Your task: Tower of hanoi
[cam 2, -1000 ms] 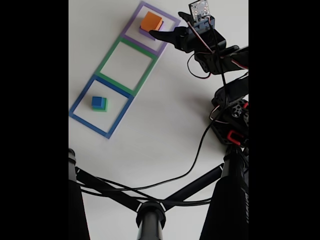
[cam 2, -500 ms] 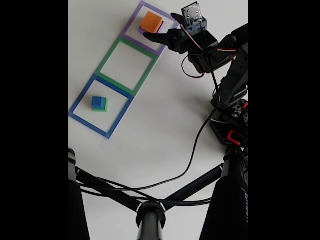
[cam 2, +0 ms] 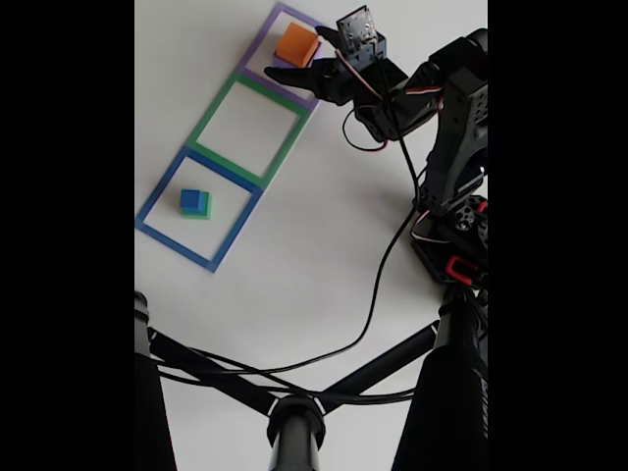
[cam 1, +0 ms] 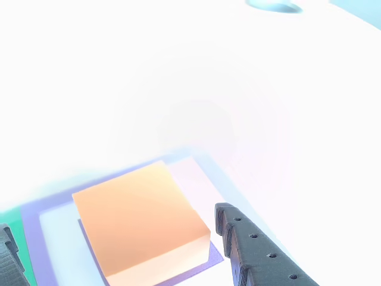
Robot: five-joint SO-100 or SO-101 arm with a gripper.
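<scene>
inside the purple tape square (cam 2: 257, 51), the orange block (cam 2: 296, 43) sits atop a purple block (cam 1: 208, 257), between the fingers of the spread, empty gripper (cam 2: 297, 54).

White table (cam 2: 314, 285), purple (cam 2: 263, 41), green (cam 2: 211, 116) and blue (cam 2: 157, 196) tape squares in a row, black tripod legs (cam 2: 245, 378)

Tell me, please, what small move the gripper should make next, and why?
Probably ease forward and down until the open gripper straddles the orange block, then close. In the other view one finger sits right of the block and another at the left edge, not yet alongside it; the block rests on a purple block.
</scene>
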